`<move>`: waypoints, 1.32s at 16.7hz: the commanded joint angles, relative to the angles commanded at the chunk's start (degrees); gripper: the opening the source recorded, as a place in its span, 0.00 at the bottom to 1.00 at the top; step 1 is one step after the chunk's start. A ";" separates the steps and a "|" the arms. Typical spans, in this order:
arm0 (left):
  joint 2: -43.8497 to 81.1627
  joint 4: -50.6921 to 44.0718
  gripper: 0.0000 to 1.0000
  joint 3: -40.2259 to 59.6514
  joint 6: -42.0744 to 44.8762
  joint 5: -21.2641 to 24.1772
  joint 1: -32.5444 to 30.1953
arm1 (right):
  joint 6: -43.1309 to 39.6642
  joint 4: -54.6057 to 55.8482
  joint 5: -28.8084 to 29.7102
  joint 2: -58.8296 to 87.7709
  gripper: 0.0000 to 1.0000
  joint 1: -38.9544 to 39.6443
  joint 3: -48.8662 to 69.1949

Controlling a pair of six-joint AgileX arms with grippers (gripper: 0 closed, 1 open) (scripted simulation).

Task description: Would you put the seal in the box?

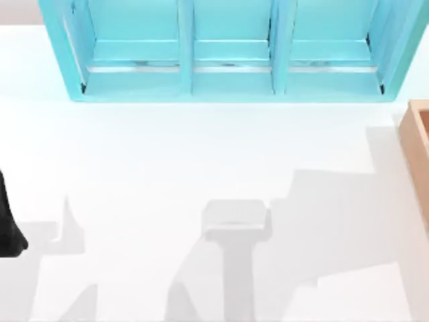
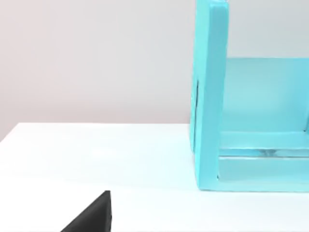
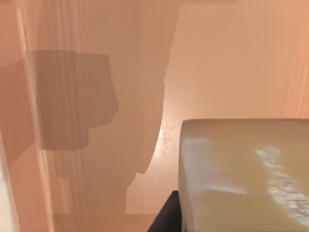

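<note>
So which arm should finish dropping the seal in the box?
Right. Its wrist view shows the seal close up over the box's pale inside; the left arm sits parked at the table's far left edge.

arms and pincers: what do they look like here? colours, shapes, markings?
Left arm: plain black, rounded bulk at the top view's left edge. Left pincer: matte black, angular wedge tip. Right pincer: dark, straight-edged sliver. No cables or markings visible.

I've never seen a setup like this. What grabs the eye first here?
The big turquoise three-bay shelf at the far edge of the white table stands out first. Next, the light orange-tan wooden box at the table's right edge. The right wrist view looks into its pale inside, with the golden-brown rectangular seal, whitish speckles on it, very near.
</note>
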 joint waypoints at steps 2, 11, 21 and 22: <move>0.00 0.00 1.00 0.00 0.00 0.00 0.00 | 0.16 0.04 0.02 0.26 0.00 0.21 -0.06; 0.00 0.00 1.00 0.00 0.00 0.00 0.00 | 0.25 14.35 -0.01 0.84 0.00 0.23 -13.49; 0.00 0.00 1.00 0.00 0.00 0.00 0.00 | 0.25 14.58 0.00 0.86 0.45 0.23 -13.72; 0.00 0.00 1.00 0.00 0.00 0.00 0.00 | 0.25 14.58 0.00 0.86 0.53 0.23 -13.72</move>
